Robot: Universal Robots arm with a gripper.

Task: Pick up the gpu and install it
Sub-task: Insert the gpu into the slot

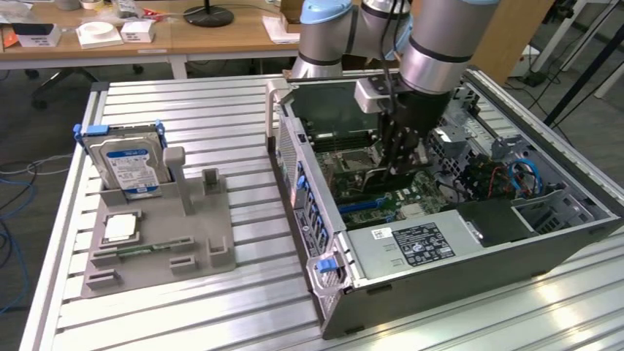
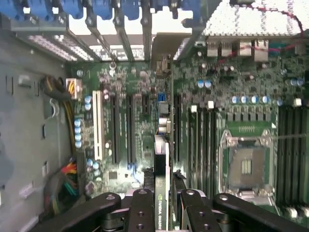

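Note:
The gpu (image 2: 162, 159) appears edge-on in the wrist view, a thin green card with a black block carrying an NVIDIA label. My gripper (image 2: 163, 205) is shut on it, one black finger (image 2: 141, 208) on each face. The card hangs over the motherboard (image 2: 140, 96), above the long black expansion slots (image 2: 114, 128), next to a slot well to the right of the white one. Whether it touches the slot I cannot tell. In the exterior view my gripper (image 1: 395, 157) reaches down into the open computer case (image 1: 322, 219).
The motherboard holds an empty processor socket (image 2: 246, 164) and memory slots (image 2: 205, 145). Cable bundles (image 2: 65, 179) lie beside the slots. Outside the case, a grey holder (image 1: 195, 219) carries a blue-labelled hard drive (image 1: 128, 162), a processor chip (image 1: 119, 228) and a memory stick (image 1: 137, 251).

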